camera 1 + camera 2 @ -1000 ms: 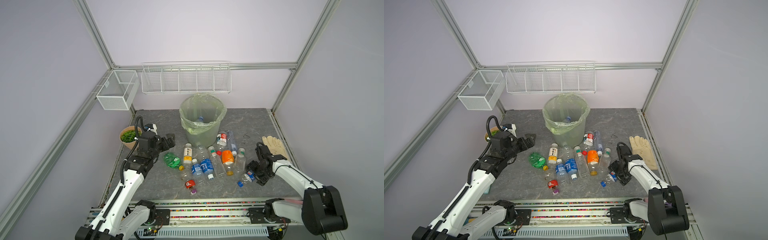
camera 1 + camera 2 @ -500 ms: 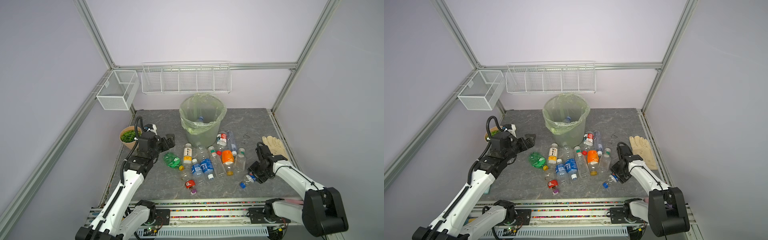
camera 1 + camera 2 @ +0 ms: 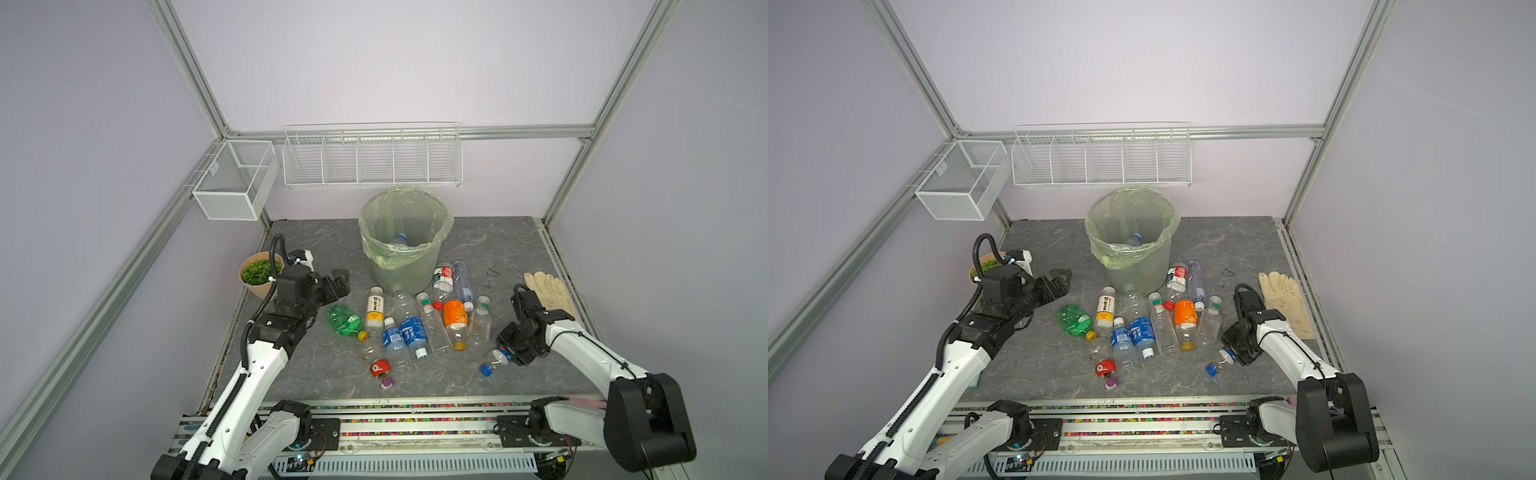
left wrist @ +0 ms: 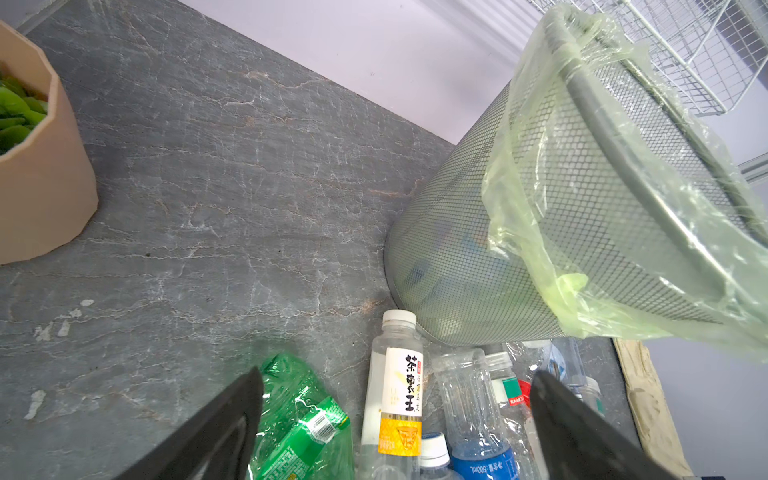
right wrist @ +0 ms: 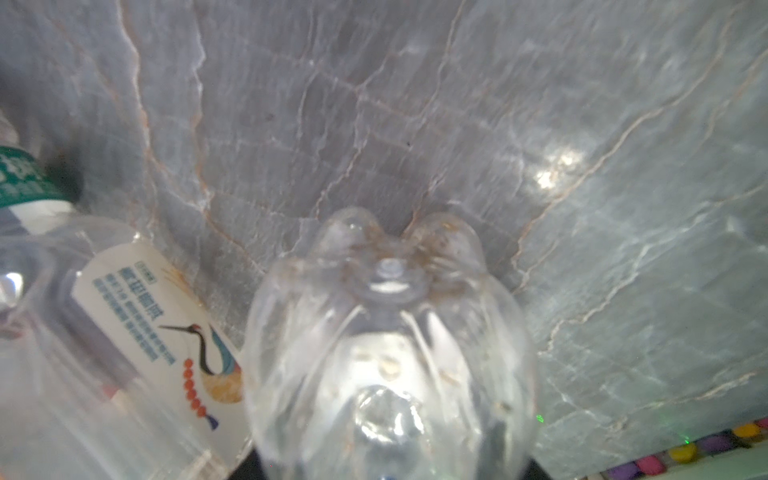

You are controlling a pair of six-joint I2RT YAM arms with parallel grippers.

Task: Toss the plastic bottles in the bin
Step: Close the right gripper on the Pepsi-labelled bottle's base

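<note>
Now, in both top views we log the right gripper [image 3: 508, 352] clamped on a clear bottle [image 3: 494, 359], 4 o'clock from the bin [image 3: 405, 270]; other bottles [image 3: 1140, 328] lie at its 6 o'clock. Left gripper [image 3: 338, 284] hangs at 9 o'clock. Left wrist: jaws wide, empty. Right wrist: the bottle [image 5: 386, 353] sits base-out between the jaws.
</note>
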